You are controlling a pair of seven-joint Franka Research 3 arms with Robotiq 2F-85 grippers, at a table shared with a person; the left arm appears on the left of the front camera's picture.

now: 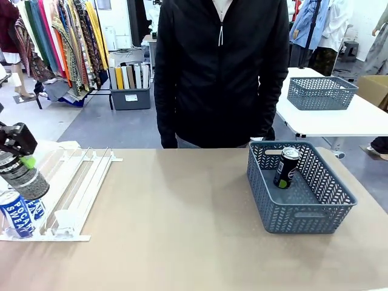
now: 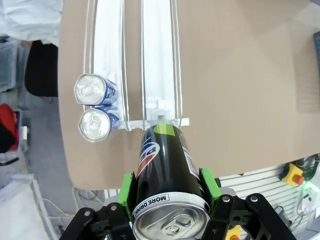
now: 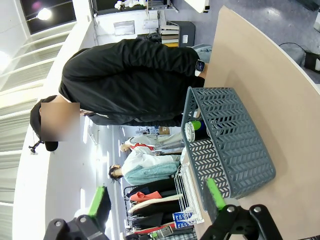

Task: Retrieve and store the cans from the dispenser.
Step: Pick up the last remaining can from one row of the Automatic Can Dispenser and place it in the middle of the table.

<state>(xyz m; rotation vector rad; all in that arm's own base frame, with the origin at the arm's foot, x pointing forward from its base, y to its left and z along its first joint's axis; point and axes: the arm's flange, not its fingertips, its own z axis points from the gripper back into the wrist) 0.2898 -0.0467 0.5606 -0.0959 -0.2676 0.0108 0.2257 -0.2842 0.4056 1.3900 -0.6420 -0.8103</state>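
1 black can (image 2: 165, 170), seemingly Pepsi, silver top

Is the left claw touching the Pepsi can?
Touching. In the left wrist view the left claw has both green pads pressed on the Pepsi can.

The tan table (image 1: 182, 242) carries two things. A white, sloped rack (image 2: 157, 60) with long narrow lanes lies on it just ahead of and below the jaws of the left gripper (image 2: 167, 187). Its lanes run straight away from them, and its lower end sits close to the table's edge nearest those jaws. A grey perforated basket (image 1: 303, 212) stands on the table well apart from those jaws, off to their right, near the far edge. From the right gripper (image 3: 157, 197) the basket lies ahead of the jaws, beyond the right-hand finger.
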